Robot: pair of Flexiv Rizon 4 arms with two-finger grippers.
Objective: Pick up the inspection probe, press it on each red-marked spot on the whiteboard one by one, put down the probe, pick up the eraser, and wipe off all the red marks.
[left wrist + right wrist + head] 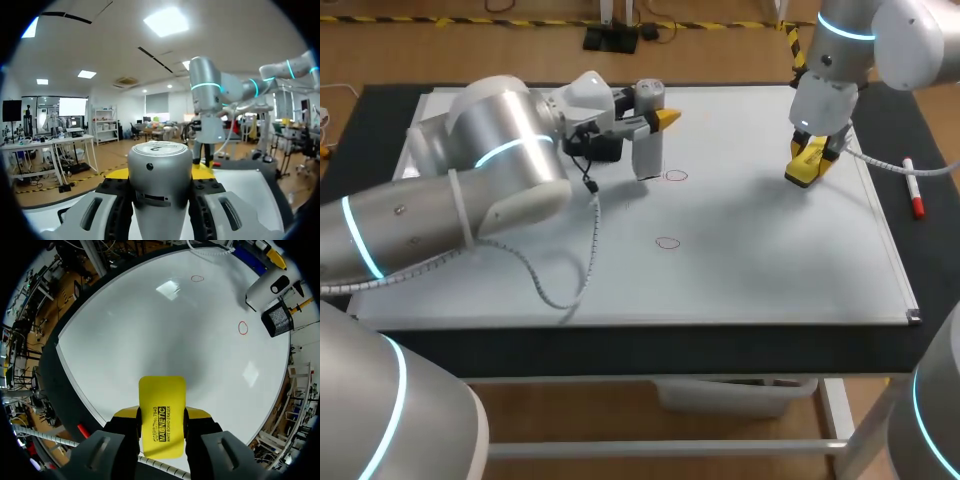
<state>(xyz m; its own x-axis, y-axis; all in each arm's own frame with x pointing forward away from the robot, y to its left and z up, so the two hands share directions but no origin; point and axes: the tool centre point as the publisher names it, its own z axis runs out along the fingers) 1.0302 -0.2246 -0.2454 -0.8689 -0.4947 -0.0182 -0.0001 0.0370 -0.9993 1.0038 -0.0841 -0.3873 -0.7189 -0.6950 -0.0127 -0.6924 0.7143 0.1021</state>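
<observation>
**Both claws loaded over the whiteboard: probe on the left, eraser on the right**

The whiteboard (770,260) lies flat on the dark table (380,110) and carries 2 red marks. The far red circle (676,176) sits near the middle of the board, and the near red circle (667,242) is closer to the front edge. A red marker (913,190) rests on the table just off the board's right edge.

The left arm (470,190) comes in from the left and stretches across the board's far left part, with its wrist turned so the fingers point out level above the surface. The left claw (160,174) is clenched on the probe (648,152), with a finger pressing each side of its grey body. The probe stands about upright, with its lower end at the board just left of the far red circle. Whether the end touches the surface cannot be told.

The right arm (860,40) drops in from the far right corner and points steeply down at the board's far right part, well apart from both circles. The right claw (808,160) is closed on the yellow eraser (161,410), gripping its 2 long edges so that about half of the eraser sticks out past the fingertips towards the board. The eraser hangs close over the white surface, but contact cannot be judged.
</observation>
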